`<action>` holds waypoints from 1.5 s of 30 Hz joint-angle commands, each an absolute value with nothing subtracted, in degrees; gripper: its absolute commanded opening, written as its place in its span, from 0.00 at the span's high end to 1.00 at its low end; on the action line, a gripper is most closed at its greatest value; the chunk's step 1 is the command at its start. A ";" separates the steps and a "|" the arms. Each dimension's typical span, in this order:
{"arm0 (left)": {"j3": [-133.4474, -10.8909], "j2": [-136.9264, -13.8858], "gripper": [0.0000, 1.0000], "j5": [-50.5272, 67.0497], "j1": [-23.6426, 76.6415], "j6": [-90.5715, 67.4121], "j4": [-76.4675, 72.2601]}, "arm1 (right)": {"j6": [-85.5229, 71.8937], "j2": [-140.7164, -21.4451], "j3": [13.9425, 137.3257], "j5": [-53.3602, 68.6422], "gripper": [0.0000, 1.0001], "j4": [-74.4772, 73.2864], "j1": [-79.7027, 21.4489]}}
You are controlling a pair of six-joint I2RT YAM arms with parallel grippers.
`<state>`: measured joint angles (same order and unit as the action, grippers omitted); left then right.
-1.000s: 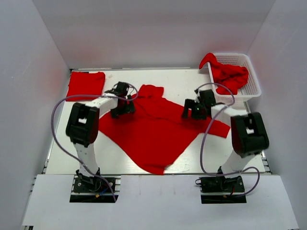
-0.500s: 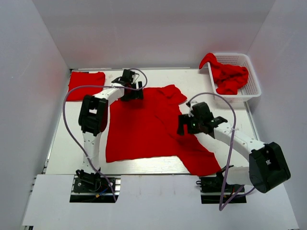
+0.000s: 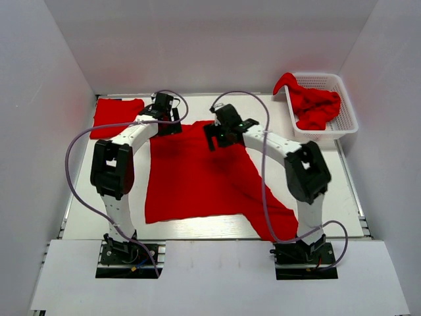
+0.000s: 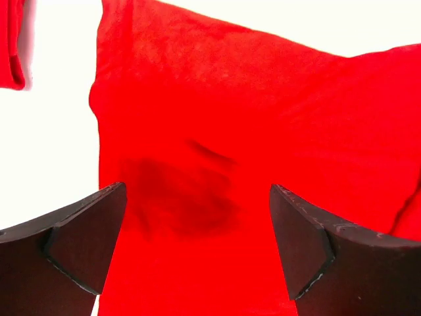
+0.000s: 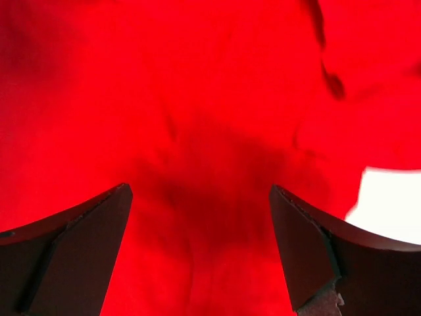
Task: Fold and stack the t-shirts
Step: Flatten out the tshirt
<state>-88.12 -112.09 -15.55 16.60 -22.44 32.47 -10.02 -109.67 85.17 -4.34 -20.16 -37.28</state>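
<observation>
Two arms are reaching to the far edge of the spread t-shirt (image 3: pixel 197 178), which lies open on the middle of the table (image 3: pixel 197 230).

1. Left gripper (image 3: pixel 164 122): I see it over the far left corner of the spread t-shirt. In the left wrist view its fingers (image 4: pixel 72 243) stand wide apart with nothing between them. Red cloth fills the gap, a dark shadow falls on it, and bare table shows to the left.

2. Right gripper (image 3: pixel 220 135): I find it over the far edge of the same shirt, toward the middle of that edge. In the right wrist view its fingers (image 5: pixel 79 250) are likewise spread and hold nothing. The cloth under them is rumpled, with a small patch of table at the right.

3. Spread t-shirt: mostly flat, with its near edge running roughly parallel to the table's near edge. One lobe trails toward the right arm's base. From the overhead view I cannot tell whether either gripper touches the cloth.

4. Folded t-shirt (image 3: pixel 117 115): it lies flat in the far left corner of the table, apart from the spread one and just beside the left gripper.

5. Basket (image 3: pixel 348 112): white, in the far right corner. It holds crumpled shirts (image 3: pixel 316 105), and one piece hangs over the far left rim
</observation>
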 commanded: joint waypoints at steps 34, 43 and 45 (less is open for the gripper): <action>-79.45 -119.27 0.01 -5.10 11.16 -25.05 26.72 | -18.11 -126.65 100.20 -19.16 0.94 -25.75 -41.22; -79.98 -120.93 0.01 -5.62 9.50 -25.05 27.24 | -17.32 -119.98 93.79 -20.66 1.00 -21.53 -39.12; -79.98 -120.94 0.01 -5.62 9.49 -25.05 27.25 | -17.14 -118.92 93.08 -18.90 1.00 -21.62 -38.07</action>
<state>-82.11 -117.64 -4.99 11.38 -24.73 23.31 -17.52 -123.76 94.11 -18.87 -22.85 -40.36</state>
